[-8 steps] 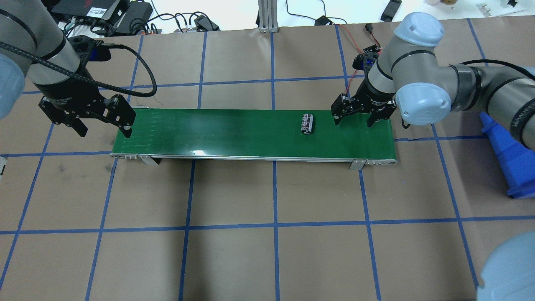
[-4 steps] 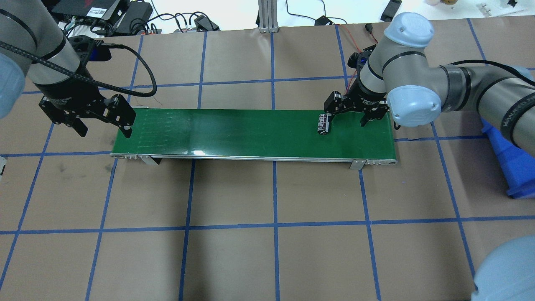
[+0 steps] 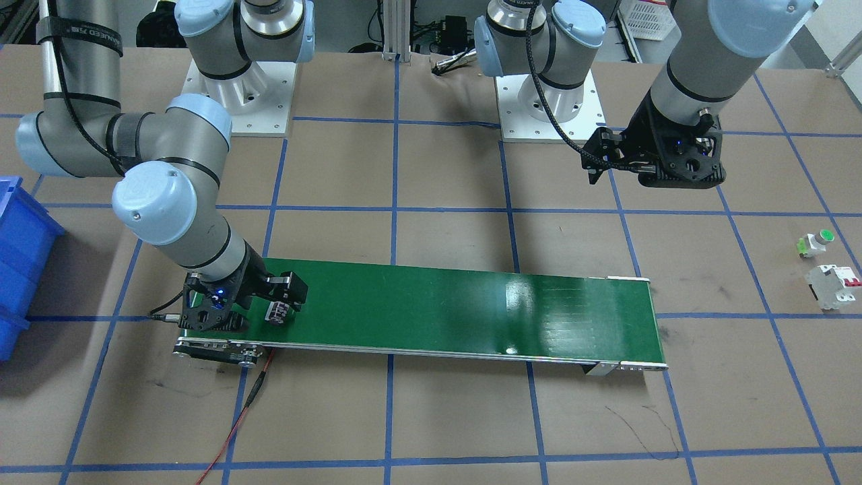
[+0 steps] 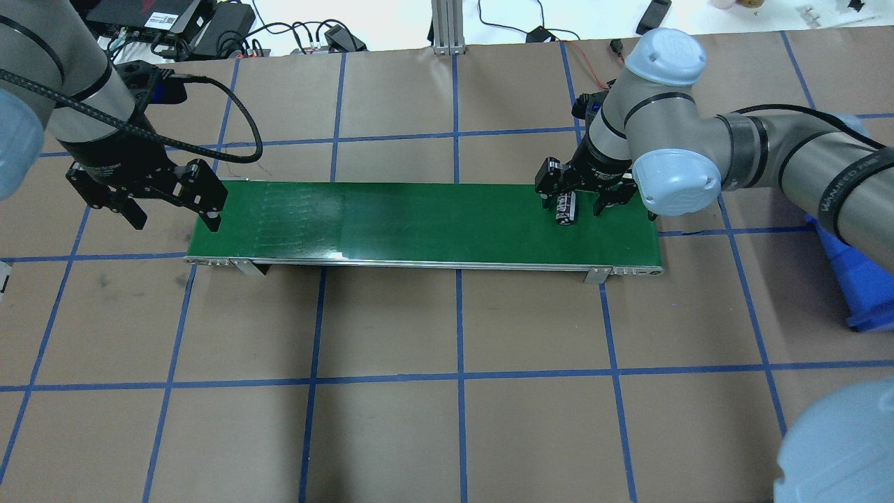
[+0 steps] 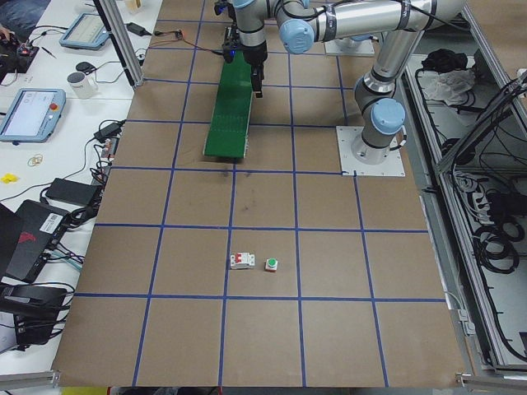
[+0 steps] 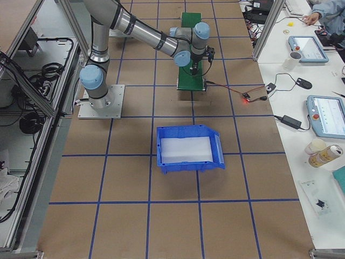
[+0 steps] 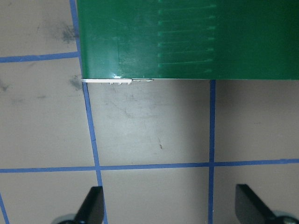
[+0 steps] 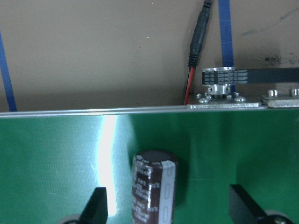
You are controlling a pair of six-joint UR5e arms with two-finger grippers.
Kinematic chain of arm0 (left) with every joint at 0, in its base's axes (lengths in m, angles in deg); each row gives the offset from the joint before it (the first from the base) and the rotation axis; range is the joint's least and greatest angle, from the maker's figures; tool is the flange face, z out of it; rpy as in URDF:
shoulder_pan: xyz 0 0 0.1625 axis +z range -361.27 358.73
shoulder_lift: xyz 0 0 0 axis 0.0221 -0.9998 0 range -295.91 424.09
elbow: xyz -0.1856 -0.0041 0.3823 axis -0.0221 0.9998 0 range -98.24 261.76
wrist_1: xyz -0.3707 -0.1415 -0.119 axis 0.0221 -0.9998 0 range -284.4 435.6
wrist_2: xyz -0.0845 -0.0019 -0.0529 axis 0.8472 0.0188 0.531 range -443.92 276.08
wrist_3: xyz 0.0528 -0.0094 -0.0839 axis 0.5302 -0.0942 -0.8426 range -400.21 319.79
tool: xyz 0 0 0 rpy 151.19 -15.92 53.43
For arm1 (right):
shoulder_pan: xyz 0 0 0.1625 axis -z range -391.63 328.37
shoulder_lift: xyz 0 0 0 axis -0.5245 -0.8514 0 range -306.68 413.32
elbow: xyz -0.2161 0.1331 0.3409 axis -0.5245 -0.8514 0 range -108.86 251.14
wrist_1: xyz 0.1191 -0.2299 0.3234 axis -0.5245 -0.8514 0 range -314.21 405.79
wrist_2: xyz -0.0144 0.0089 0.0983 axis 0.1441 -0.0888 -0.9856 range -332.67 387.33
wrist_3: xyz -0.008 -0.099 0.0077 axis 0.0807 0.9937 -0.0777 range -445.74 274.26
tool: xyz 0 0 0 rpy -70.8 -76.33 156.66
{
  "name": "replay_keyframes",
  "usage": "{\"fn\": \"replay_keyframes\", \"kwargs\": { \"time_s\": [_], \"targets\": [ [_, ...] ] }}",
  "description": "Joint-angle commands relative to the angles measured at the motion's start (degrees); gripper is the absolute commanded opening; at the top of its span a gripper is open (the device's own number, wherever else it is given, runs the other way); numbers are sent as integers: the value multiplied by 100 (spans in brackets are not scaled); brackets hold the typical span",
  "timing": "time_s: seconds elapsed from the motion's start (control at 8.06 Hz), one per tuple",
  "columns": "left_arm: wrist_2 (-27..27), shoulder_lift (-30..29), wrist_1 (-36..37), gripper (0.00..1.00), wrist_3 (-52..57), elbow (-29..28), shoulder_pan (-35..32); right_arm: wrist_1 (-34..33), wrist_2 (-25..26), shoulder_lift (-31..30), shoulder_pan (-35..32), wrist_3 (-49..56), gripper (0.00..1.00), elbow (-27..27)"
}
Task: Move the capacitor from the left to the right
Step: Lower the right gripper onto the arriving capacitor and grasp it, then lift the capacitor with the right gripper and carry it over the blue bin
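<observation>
The capacitor (image 4: pixel 566 208), a stubby dark cylinder with silvery markings, lies on its side on the green conveyor belt (image 4: pixel 419 223) near the belt's right end. My right gripper (image 4: pixel 574 202) is open and straddles it. In the right wrist view the capacitor (image 8: pixel 153 186) lies between the two spread fingers (image 8: pixel 96 207), closer to the view's left one, not gripped. It also shows in the front view (image 3: pixel 276 313). My left gripper (image 4: pixel 174 220) is open and empty, hovering over the table in front of the belt's left end (image 7: pixel 187 37).
A blue bin (image 6: pixel 188 148) stands on the table beyond the belt's right end. A white breaker (image 3: pixel 834 286) and a green-capped push button (image 3: pixel 816 242) sit on the table on my far left. A red-black cable (image 3: pixel 242 411) runs from the belt's motor end.
The capacitor has travelled right along the belt. My right gripper has moved left to meet it and now has it between its open fingers. The left arm has not moved.
</observation>
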Motion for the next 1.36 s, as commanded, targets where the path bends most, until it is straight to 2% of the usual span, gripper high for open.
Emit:
{"fn": "replay_keyframes", "kwargs": {
  "time_s": [0.0,0.12,0.5,0.62,0.87,0.99,1.24],
  "targets": [
    [-3,-2,0,100,2,4,0,82,658,9,-5,54,8,-17],
    [-3,-2,0,100,2,-5,0,92,783,-44,-5,2,0,-17],
    [6,-2,9,100,11,-5,0,135,1267,-246,39,63,0,-174],
    [6,-2,0,100,2,4,0,545,1338,-316,135,98,0,-445],
    [6,-2,9,100,11,-5,0,1398,1479,-754,852,1033,0,-851],
    [6,-2,9,100,20,-5,0,1593,1470,-896,1378,1726,0,-861],
    [6,-10,9,100,20,-14,0,1551,1505,-888,2494,3464,0,-957]
  ]
}}
